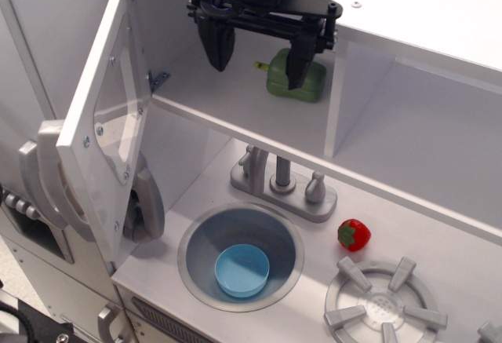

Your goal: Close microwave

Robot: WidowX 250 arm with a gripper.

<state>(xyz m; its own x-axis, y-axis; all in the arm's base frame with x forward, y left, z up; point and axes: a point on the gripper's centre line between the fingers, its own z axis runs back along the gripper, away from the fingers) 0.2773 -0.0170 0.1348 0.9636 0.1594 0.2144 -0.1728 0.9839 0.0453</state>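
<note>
Tool (pixel 255 52) hung released, fingers spread, above the open microwave (pixel 235 100) compartment holding a green item (pixel 302 84). Door (pixel 106 123) stood swung out at the tabletop's left edge. Best move: get outside the door and push it steadily shut.

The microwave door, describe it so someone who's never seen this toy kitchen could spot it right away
Start at the round sink holding a blue bowl, then look up to the open shelf compartment where a green pepper sits. The microwave door is the white panel swung open at that compartment's left edge. Its clear rounded window and silver handle set it apart.
</note>
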